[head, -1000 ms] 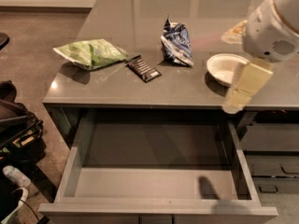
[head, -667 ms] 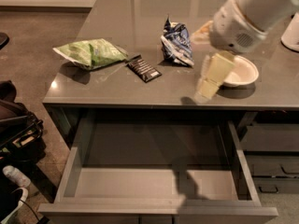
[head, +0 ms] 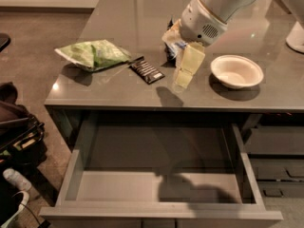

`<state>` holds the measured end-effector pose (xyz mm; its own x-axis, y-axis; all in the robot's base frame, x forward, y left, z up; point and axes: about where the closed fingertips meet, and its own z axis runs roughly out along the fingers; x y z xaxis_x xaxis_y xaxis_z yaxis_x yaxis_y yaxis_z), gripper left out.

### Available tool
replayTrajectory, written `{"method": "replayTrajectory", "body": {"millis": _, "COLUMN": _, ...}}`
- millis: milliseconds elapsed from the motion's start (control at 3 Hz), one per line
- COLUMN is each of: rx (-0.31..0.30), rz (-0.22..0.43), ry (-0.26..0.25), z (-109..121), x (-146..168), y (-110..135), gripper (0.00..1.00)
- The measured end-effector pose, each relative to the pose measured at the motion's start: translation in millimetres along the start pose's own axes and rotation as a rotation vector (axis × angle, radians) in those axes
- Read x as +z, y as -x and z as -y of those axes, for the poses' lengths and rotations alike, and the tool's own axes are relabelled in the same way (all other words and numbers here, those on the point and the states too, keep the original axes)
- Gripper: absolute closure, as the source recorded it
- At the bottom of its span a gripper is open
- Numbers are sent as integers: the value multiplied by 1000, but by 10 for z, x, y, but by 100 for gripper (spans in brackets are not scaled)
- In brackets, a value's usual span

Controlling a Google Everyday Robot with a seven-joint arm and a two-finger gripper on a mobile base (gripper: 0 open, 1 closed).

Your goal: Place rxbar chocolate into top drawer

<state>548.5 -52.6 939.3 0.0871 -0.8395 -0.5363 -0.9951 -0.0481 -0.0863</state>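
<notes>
The rxbar chocolate (head: 147,71), a small flat black wrapper bar, lies on the grey countertop left of the middle. The top drawer (head: 161,212) is pulled wide open below the counter's front edge, with nothing in it. My gripper (head: 183,79) hangs from the white arm above the counter, a short way right of the bar and not touching it. It holds nothing that I can see.
A green chip bag (head: 93,54) lies left of the bar. A blue-and-white snack bag (head: 173,47) is mostly hidden behind the arm. A white bowl (head: 236,71) sits at the right. Dark drawers with handles (head: 278,163) stand at the lower right. Dark bags (head: 16,132) lie on the floor at the left.
The arm and gripper have swung left across the counter, from beside the white bowl to just right of the rxbar chocolate. The objects have not moved.
</notes>
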Motion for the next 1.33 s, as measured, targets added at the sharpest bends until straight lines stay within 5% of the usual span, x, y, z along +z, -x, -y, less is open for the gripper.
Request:
{"method": "replayTrajectory", "body": {"millis": 667, "rx": 13, "rz": -50, "ry": -12, "z": 61, "x": 27, "y": -73, "gripper": 0}}
{"method": "replayTrajectory", "body": {"millis": 1333, "rx": -52, "rz": -198, "ry": -28, "z": 649, "x": 187, "y": -257, "gripper": 0}}
